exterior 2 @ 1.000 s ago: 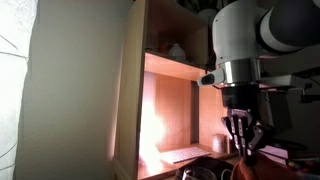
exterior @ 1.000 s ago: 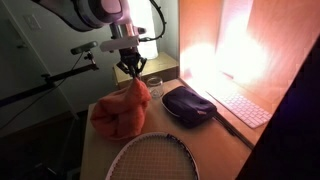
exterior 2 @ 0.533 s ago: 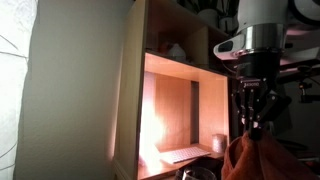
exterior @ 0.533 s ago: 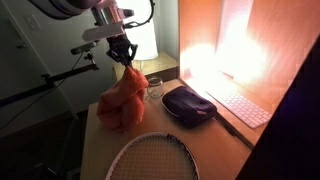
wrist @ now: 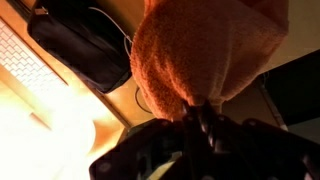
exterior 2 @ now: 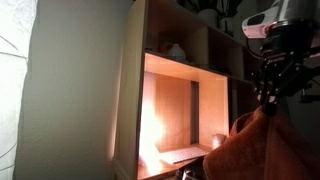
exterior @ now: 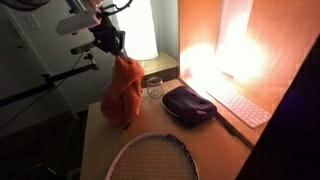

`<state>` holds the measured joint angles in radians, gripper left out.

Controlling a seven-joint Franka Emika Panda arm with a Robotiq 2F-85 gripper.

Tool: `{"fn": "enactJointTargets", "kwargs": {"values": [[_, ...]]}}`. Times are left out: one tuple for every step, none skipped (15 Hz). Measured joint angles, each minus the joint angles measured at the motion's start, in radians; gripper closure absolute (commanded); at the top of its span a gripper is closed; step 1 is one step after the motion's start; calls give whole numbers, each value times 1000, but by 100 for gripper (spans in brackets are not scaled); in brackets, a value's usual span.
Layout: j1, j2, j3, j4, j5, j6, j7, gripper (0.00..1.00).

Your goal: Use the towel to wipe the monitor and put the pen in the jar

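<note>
My gripper (exterior: 108,42) is shut on the top of the orange towel (exterior: 122,88), which hangs down in a long bunch over the left part of the desk. Both also show in an exterior view, gripper (exterior 2: 272,95) above towel (exterior 2: 255,150). In the wrist view the towel (wrist: 205,50) fills the space beyond my gripper (wrist: 197,108). The small clear jar (exterior: 154,86) stands just right of the hanging towel. The wooden shelf cubby (exterior: 235,40) glows pinkish-white at the back right. The pen is on the desk by the towel's lower right edge.
A dark zippered pouch (exterior: 188,105) lies mid-desk, with a white keyboard (exterior: 245,103) to its right. A racket head (exterior: 152,158) lies at the front edge. A tall white lampshade (exterior: 140,28) glows behind the jar. A camera arm (exterior: 40,85) juts in at left.
My gripper has risen and moved left and back with the towel, which went from a heap on the desk to hanging stretched out.
</note>
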<state>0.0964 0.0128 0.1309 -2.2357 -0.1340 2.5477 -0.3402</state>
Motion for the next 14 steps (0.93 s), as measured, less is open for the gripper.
{"fn": "enactJointTargets", "kwargs": {"values": [[0,-27,0,-26,0,18,15,95],[0,-53,-1,-53,-2,44,32,95],[0,-77,-1,-79,-4,70,52,95],[0,-100,-2,-101,-4,91,72,95],[0,-121,-5,-120,-3,109,90,95],[0,-139,-11,-136,2,123,107,95],[0,-156,-19,-151,11,135,122,95],[0,-170,-31,-164,26,145,130,96],[0,-182,-44,-176,44,151,131,95],[-1,-192,-60,-186,62,153,131,96],[-2,-201,-76,-194,80,153,131,96],[-4,-208,-92,-199,91,153,131,96],[-10,-213,-106,-202,98,153,131,96],[-15,-216,-116,-203,100,153,131,96]]}}
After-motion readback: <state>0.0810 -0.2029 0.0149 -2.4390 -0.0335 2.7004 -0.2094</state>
